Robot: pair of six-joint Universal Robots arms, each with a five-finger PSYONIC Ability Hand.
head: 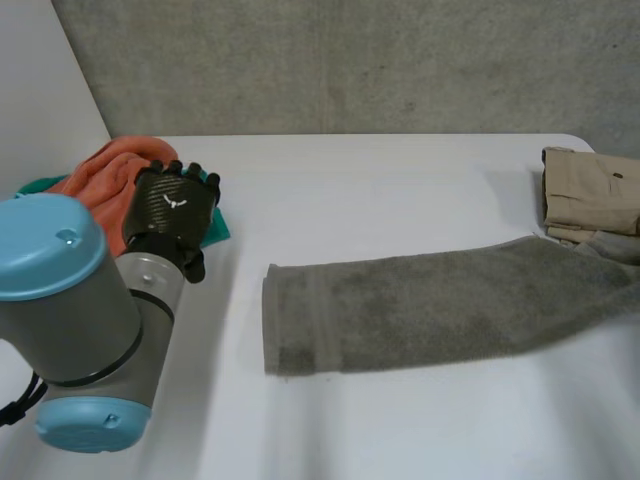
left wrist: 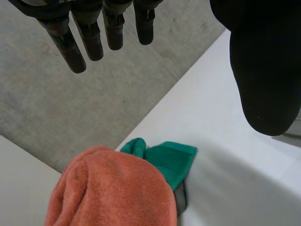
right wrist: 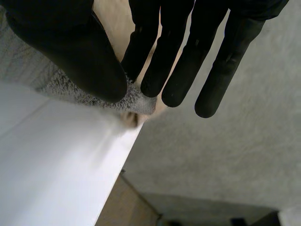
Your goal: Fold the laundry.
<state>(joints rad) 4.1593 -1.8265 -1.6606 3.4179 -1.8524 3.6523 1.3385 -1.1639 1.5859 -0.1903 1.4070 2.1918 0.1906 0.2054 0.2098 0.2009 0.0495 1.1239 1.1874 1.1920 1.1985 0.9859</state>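
Observation:
A long grey towel [head: 420, 310] lies flat across the middle of the white table [head: 400, 180], its right end lifted a little at the table's right edge. My right hand [right wrist: 70, 47] pinches that end's corner [right wrist: 138, 101] between its thumb and fingers, just over the table's side edge. Over at the back left, my left hand [head: 172, 205] hovers with straight fingers [left wrist: 91, 33] spread above an orange cloth [left wrist: 113, 188] and holds nothing. A green cloth [left wrist: 171, 157] sticks out from under the orange one.
A folded beige garment [head: 590, 190] sits at the back right, close behind the towel's held end. The orange cloth [head: 105, 170] and green cloth [head: 218, 228] are heaped at the back left corner. Grey floor [right wrist: 225, 155] lies beyond the table's edges.

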